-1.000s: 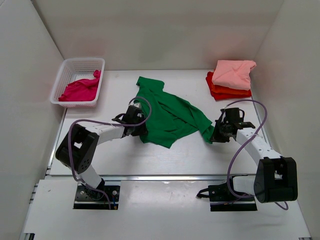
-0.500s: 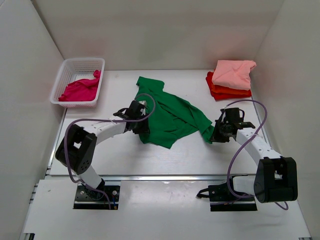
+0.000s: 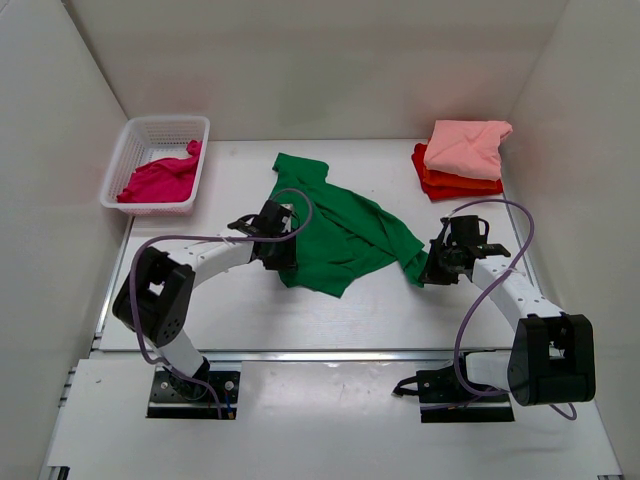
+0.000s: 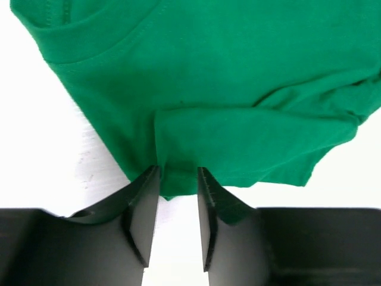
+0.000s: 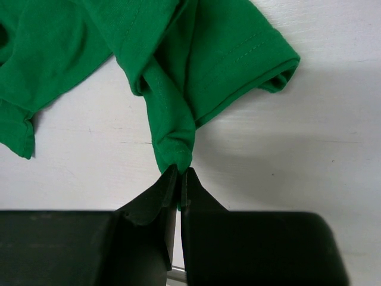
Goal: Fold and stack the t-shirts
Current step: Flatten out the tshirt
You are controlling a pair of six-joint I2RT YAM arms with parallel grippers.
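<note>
A bright green t-shirt (image 3: 340,232) lies crumpled in the middle of the table. My left gripper (image 3: 277,252) is at its left edge, jaws open with a fold of green cloth (image 4: 178,179) between the fingertips. My right gripper (image 3: 428,272) is shut on a bunched corner of the green t-shirt (image 5: 172,140) by its sleeve, low on the table. A salmon pink t-shirt (image 3: 466,146) lies folded on top of an orange-red one (image 3: 452,184) at the back right. A magenta t-shirt (image 3: 160,180) lies in the white basket (image 3: 150,128).
The white lattice basket stands at the back left by the left wall. White walls close in the table on the left, back and right. Purple cables loop over both arms.
My left gripper has moved a little further right and back along the green t-shirt's left edge. The right arm and the cloth it holds have not moved.
</note>
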